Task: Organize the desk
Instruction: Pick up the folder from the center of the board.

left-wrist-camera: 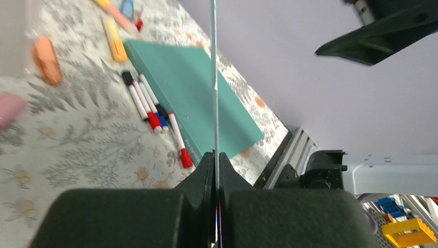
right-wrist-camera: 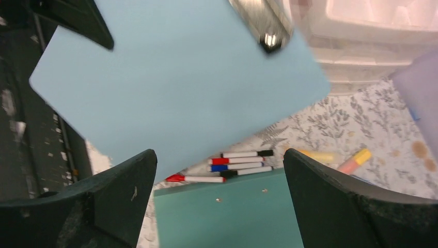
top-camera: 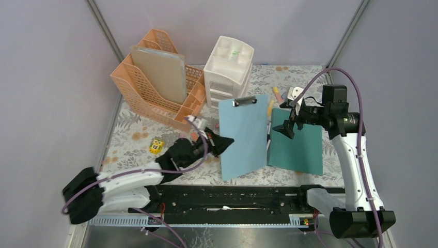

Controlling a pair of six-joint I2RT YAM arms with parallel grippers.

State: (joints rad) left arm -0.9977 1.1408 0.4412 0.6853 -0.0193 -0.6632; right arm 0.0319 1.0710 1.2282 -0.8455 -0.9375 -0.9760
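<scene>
Blue is the colour of the flat plastic clipboard with the silver clip point(top-camera: 245, 137). My left fingers point(left-wrist-camera: 216, 165) are clenched tight on its thin edge and hold it up off the counter with the leafy, flowery cloth point(top-camera: 126, 129). My right fingers point(top-camera: 288, 118) are spread wide with nothing in them, close by the board's other side, above the flat teal folder point(top-camera: 299, 147).

I think my pinch is small for such a wide board. It could tip, slide out and drop onto the red, blue and black marker pens point(left-wrist-camera: 155, 111) on the cloth and scatter them. If I swing it fast, a corner could knock my right fingers or the white plastic drawer box point(top-camera: 227, 67).

The only writing I can read looks like "12" on the little yellow block point(top-camera: 157, 145). I can make out no name on the pens.
</scene>
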